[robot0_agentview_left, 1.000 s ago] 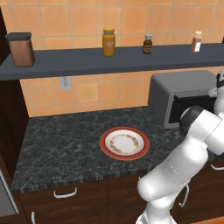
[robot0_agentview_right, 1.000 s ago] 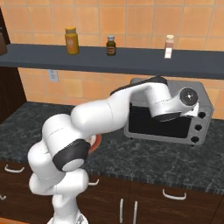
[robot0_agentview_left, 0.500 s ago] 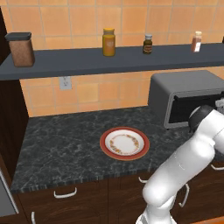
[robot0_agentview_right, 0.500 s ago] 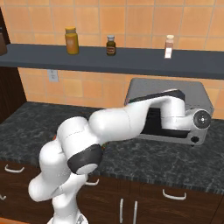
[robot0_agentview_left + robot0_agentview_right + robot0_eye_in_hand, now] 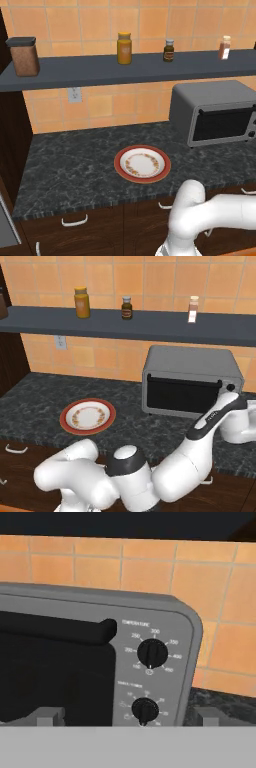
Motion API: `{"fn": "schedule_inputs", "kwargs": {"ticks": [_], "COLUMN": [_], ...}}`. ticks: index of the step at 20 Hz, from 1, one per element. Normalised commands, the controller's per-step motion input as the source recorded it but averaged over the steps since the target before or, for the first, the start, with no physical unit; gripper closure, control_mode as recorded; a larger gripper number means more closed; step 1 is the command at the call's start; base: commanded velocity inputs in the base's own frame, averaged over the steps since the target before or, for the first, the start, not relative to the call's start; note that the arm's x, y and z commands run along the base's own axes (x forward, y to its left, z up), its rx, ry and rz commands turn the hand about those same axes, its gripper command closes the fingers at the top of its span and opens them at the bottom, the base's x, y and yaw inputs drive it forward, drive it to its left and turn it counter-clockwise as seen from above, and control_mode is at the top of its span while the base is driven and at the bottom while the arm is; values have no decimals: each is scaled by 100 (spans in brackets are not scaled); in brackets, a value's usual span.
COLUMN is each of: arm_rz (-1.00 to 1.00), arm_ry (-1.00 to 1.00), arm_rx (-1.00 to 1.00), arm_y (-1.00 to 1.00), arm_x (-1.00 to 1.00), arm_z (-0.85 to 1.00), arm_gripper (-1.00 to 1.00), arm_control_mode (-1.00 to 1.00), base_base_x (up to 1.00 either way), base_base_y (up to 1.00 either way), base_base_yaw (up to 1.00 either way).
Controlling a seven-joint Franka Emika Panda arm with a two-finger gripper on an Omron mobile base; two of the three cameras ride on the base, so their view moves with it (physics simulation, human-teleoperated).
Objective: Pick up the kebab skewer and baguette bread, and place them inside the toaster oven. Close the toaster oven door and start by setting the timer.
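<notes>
Orange tiles stand behind the dark bench (image 5: 45, 393), where the toaster oven (image 5: 190, 363) sits with its door shut. Wide apart and holding nothing, the pincer (image 5: 129, 722) faces the oven's right side. The lower timer knob (image 5: 144, 710) lies straight ahead, between its fingertips (image 5: 49, 717).

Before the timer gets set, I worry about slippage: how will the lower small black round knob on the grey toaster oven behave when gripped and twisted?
The lower small black round knob looks smooth, so pads may slip. Its raised ridge probably gives purchase. The grey toaster oven looks bulky, probably staying put.

plate (image 5: 142, 164) on counter (image 5: 75, 165) | jars on shelf (image 5: 100, 70)
</notes>
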Motion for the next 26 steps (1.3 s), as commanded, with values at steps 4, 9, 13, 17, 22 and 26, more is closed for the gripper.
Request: {"fn": "schedule_inputs", "kwargs": {"ticks": [4,9,13,17,22,26], "arm_rz": [0,0,3,4,0,0], "arm_ry": [-32,-13,-9,-9,-9,-5], "arm_rx": [0,0,3,5,0,1], "arm_y": [-4,-24,0,0,-25,-24], "arm_x": [-1,3,21,26,34,11], "arm_z": [-23,-29,-8,-9,-13,0], "arm_gripper": [-100,-100,-100,-100,-100,-100], "arm_control_mode": [-100,-100,-100,-100,-100,-100], "base_base_x": [0,0,0,0,0,0], "base_base_y": [0,0,0,0,0,0], "base_base_yaw": [0,0,0,0,0,0]}}
